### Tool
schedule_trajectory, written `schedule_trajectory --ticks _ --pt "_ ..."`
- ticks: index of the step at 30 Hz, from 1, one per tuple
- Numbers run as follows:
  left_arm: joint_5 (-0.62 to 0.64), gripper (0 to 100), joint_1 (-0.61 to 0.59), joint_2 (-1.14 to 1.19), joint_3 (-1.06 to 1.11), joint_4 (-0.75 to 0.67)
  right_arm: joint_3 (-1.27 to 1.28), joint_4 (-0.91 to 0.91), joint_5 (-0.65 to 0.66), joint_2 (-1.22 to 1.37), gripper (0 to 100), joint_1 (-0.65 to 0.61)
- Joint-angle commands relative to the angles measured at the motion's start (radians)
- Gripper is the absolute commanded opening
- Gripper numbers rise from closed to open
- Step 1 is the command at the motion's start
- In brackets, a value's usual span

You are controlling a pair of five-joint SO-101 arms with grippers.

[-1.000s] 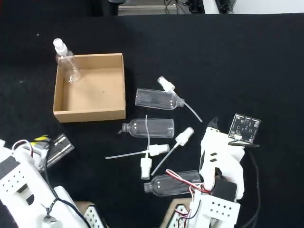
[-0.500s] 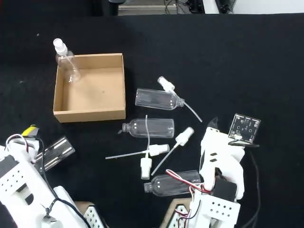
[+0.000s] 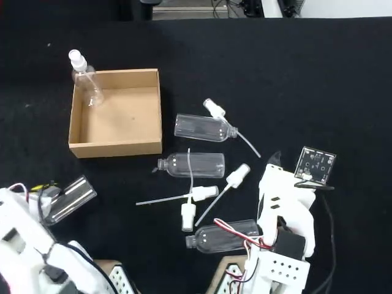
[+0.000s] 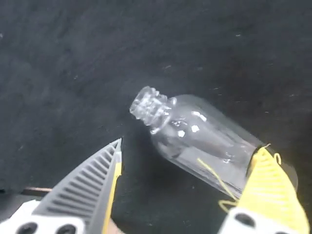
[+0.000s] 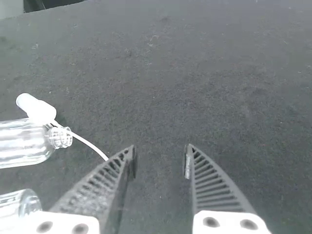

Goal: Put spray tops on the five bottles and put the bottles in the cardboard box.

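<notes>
A clear uncapped bottle [image 4: 204,139] lies on the black cloth between the yellow-edged fingers of my open left gripper [image 4: 189,146], closer to one finger. In the high view that bottle [image 3: 72,196] lies at the near left by the left gripper [image 3: 56,199]. Three more uncapped bottles [image 3: 202,127] [image 3: 193,165] [image 3: 223,236] lie mid-table among several loose white spray tops [image 3: 214,109] [image 3: 237,176] [image 3: 205,193]. A capped bottle [image 3: 84,76] leans at the cardboard box [image 3: 116,147]'s far left corner. My right gripper [image 5: 160,148] [image 3: 274,160] is open over bare cloth, with nothing between its fingers.
The right wrist view has a bottle neck [image 5: 61,138] with a thin tube and a white spray top [image 5: 36,108] off to one side. The box's inside is bare cardboard. Open black cloth stretches across the far and right parts of the table.
The left arm has swung toward the table's near left edge, and the bottle by its gripper has hardly moved. The right arm and the other bottles have kept still.
</notes>
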Motion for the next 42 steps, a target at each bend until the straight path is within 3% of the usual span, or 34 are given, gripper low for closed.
schedule_trajectory --ticks 1,9,15,25,28,33,39,42 --pt "-0.006 39 -0.015 0.189 -0.114 0.006 -0.03 -0.029 -0.003 -0.096 13.8 -0.018" --pt "0.049 39 -0.018 0.436 -0.288 -0.008 -0.03 -0.029 -0.003 -0.096 13.8 -0.018" --pt "0.133 39 -0.021 0.463 -0.298 -0.189 -0.028 -0.031 -0.003 -0.096 13.8 -0.018" --pt "0.235 39 0.061 0.463 -0.302 -0.356 -0.027 -0.031 -0.003 -0.096 13.8 -0.018" --pt "0.233 39 0.051 0.451 -0.331 -0.293 -0.027 -0.031 -0.003 -0.096 13.8 -0.018" --pt "0.213 39 -0.004 0.443 -0.452 -0.015 -0.028 -0.032 -0.003 -0.096 13.8 -0.018" --pt "0.026 39 -0.007 0.445 -0.479 0.226 -0.028 -0.034 -0.003 -0.096 13.8 -0.018" --pt "-0.055 39 0.002 0.443 -0.449 0.247 -0.028 -0.034 -0.003 -0.096 13.8 -0.018"
